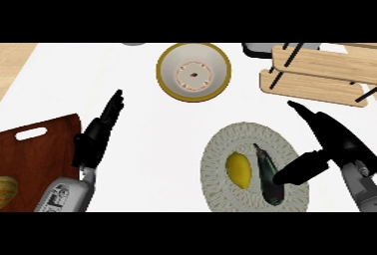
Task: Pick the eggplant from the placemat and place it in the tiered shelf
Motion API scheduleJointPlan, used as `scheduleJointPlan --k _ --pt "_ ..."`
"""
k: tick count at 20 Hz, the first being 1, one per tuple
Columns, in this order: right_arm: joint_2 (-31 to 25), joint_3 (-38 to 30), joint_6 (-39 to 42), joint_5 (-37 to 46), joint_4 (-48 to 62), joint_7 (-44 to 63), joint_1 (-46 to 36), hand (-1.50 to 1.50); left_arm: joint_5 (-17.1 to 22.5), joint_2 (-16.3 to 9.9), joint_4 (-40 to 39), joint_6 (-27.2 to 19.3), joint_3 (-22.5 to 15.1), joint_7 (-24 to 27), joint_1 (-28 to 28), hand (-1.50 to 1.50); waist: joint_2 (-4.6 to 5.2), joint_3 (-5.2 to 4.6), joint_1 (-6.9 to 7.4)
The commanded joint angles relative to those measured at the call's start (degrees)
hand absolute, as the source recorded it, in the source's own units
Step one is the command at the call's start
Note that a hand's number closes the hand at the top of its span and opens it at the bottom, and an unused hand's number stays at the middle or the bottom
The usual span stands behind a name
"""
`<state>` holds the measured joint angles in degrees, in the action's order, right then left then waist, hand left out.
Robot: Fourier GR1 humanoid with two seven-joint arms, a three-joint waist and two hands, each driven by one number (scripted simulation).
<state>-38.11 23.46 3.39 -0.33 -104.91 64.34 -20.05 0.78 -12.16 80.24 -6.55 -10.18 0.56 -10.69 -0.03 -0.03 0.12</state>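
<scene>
While eggplant [268, 175] lies beside lemon [239, 170] on placemat [221, 149], right hand [324, 149] spreads wide, thumb seemingly touching it, ready to grasp; left hand [99, 132] rests open.

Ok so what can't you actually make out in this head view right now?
- Eggplant: its middle is covered by the right hand's thumb, so whether they touch is unclear.
- Tiered shelf: cut off by the right edge; its lower tier is partly hidden under the top boards.
- Orange fruit on the cutting board: cut by the left edge.
- Grey object at the top: only a sliver shows.
</scene>
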Motion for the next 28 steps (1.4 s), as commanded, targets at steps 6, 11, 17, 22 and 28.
scheduleJointPlan --k 6,11,17,22,28 --pt "7.38 3.66 0.19 7.14 3.3 7.46 0.47 -1.5 -1.13 1.7 -0.89 -0.15 1.6 -0.68 -1.8 0.0 0.06 0.0 0.03" --pt "6.84 0.92 1.22 8.17 3.2 3.96 5.22 -1.5 -1.27 1.21 -1.64 1.42 2.88 1.46 -0.18 0.0 0.02 0.01 -0.28" --pt "9.05 1.35 2.66 10.27 3.29 6.07 5.01 -1.5 -2.6 1.54 2.99 1.78 1.68 -0.85 2.45 0.0 -0.07 0.01 -0.15" --pt "11.5 3.18 3.66 13.14 4.65 7.95 4.39 -1.5 -3.85 2.95 4.62 0.64 1.31 -4.71 0.7 0.0 -0.12 0.02 0.03" --pt "12.09 1.95 4.27 15.62 7.52 2.27 7.98 -1.5 -4.97 3.36 2.27 0.84 2.61 -2.78 0.35 0.0 -0.01 0.03 -0.26"
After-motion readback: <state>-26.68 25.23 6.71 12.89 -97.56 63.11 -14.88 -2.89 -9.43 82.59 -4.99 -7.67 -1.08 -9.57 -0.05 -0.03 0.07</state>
